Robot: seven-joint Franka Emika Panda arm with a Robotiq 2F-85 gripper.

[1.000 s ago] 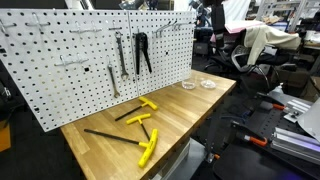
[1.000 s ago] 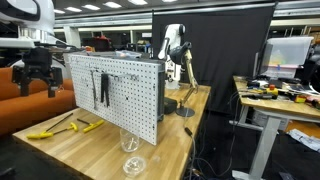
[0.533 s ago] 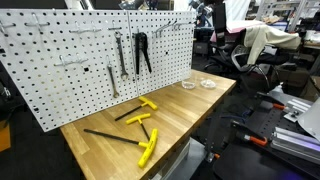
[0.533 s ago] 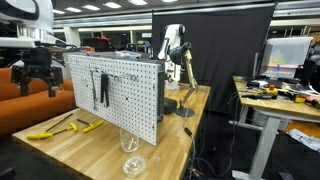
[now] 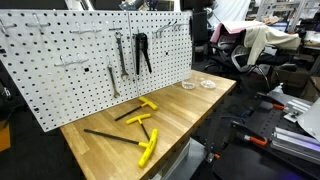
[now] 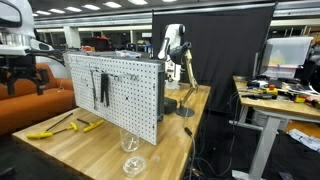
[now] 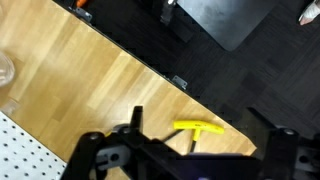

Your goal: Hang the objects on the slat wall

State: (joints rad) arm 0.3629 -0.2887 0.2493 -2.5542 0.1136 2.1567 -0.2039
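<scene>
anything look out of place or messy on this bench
Only the three yellow T-handle drivers stand out: they lie loose on the wooden table at different angles, while the pliers and wrenches hang on the pegboard. Nothing looks spilled or damaged.

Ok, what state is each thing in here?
Three yellow-handled, black-shafted T-handle drivers: lying on the wooden table, unhung.
Black-handled pliers: hanging on the white pegboard panel.
Grey metal wrenches: hanging there too.
Black Robotiq gripper: open, empty, raised above the table.
</scene>
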